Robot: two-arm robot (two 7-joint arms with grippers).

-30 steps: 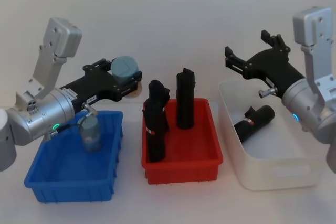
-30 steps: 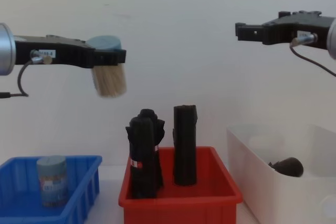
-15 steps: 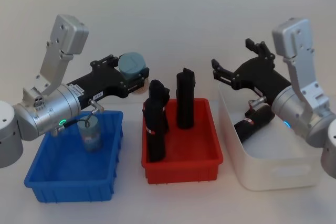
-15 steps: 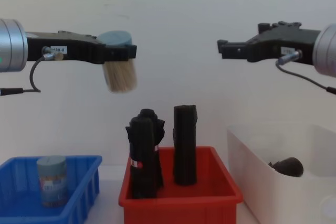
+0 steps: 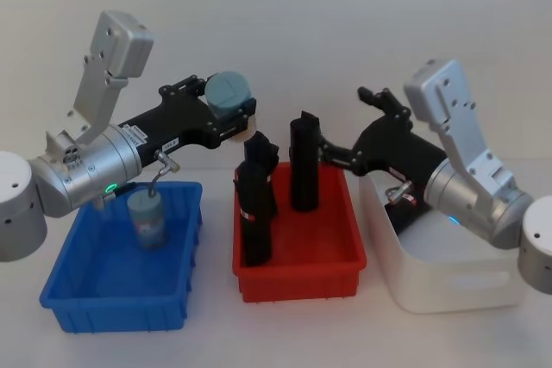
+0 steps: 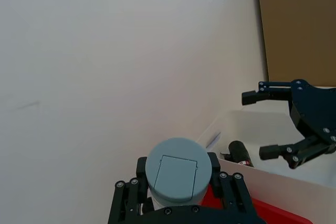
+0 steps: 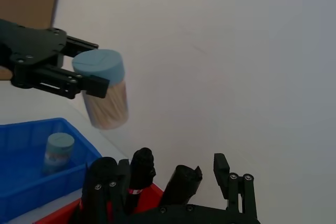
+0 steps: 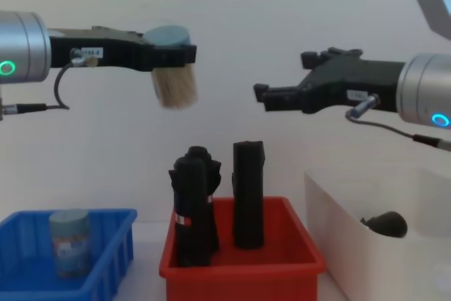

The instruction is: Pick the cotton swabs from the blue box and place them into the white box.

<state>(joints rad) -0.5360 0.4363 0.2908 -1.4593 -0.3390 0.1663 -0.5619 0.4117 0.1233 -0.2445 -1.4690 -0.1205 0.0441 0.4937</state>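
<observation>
My left gripper (image 5: 229, 112) is shut on a tub of cotton swabs (image 5: 229, 92) with a grey-blue lid, held in the air above the gap between the blue box (image 5: 112, 321) and the red bin. From the chest view the held tub (image 8: 174, 79) tilts, pale sticks showing under the lid. A second tub of cotton swabs (image 5: 148, 217) stands upright in the blue box (image 8: 116, 244). My right gripper (image 5: 349, 122) is open and empty, level with the held tub (image 7: 101, 90), reaching left from the white box (image 5: 457, 286) over the red bin's right side.
A red bin (image 5: 297, 280) between the two boxes holds tall black rolled bundles (image 5: 304, 161) standing upright under the path between the grippers. A black bundle (image 8: 384, 223) lies inside the white box (image 8: 366, 252). A pale wall stands close behind.
My left gripper has carried the tub to the right and slightly up. My right arm has swung left from above the white box toward the red bin, its fingers staying open.
</observation>
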